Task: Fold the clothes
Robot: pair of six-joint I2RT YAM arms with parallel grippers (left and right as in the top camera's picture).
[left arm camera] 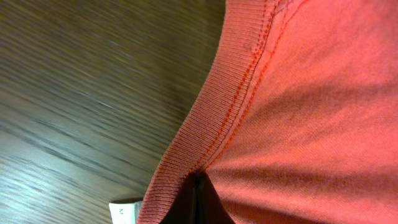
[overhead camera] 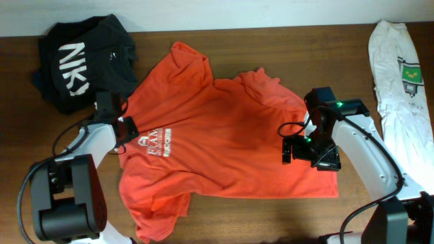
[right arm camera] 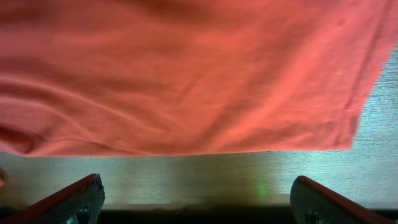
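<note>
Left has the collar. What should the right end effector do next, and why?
Probably ease the open right end effector forward onto the near edge of the orange-red cotton T-shirt and close. The left end effector is shut on its ribbed collar; the right one's fingers flank bare brown wooden table, short of the fabric.

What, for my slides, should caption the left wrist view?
Left gripper shut on the ribbed edge of the orange-red T-shirt above the wooden table.

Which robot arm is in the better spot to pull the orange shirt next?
Left. The left gripper is shut on the ribbed collar of the orange T-shirt, so it could probably pull straight away. The right gripper is open near its edge, holding nothing.
</note>
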